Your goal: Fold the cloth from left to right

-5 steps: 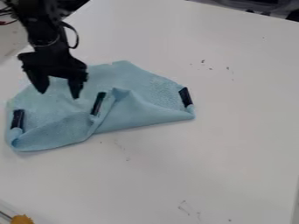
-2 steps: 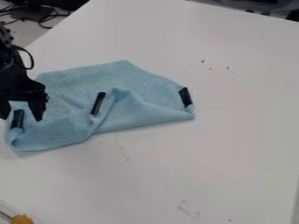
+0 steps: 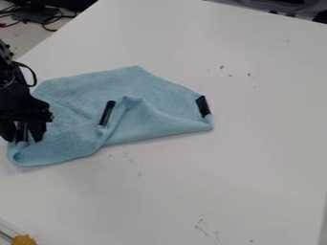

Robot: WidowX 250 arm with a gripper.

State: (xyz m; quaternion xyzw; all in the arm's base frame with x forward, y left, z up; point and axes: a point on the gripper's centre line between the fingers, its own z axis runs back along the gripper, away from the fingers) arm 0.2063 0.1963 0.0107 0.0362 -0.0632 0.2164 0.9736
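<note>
I have the pincer point(image 3: 24, 138) at the blue cloth's point(image 3: 137, 86) left edge, released, its fingers parted astride a dark clip point(image 3: 23, 130), presumably because that gives firmer purchase for folding rightward. The cloth lies rumpled on the table point(image 3: 211, 182).

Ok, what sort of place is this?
Probably a lab or workshop bench: a black robot arm over a white table, loose cables beyond its edge, and a cloth laid out with dark strips on it.
</note>
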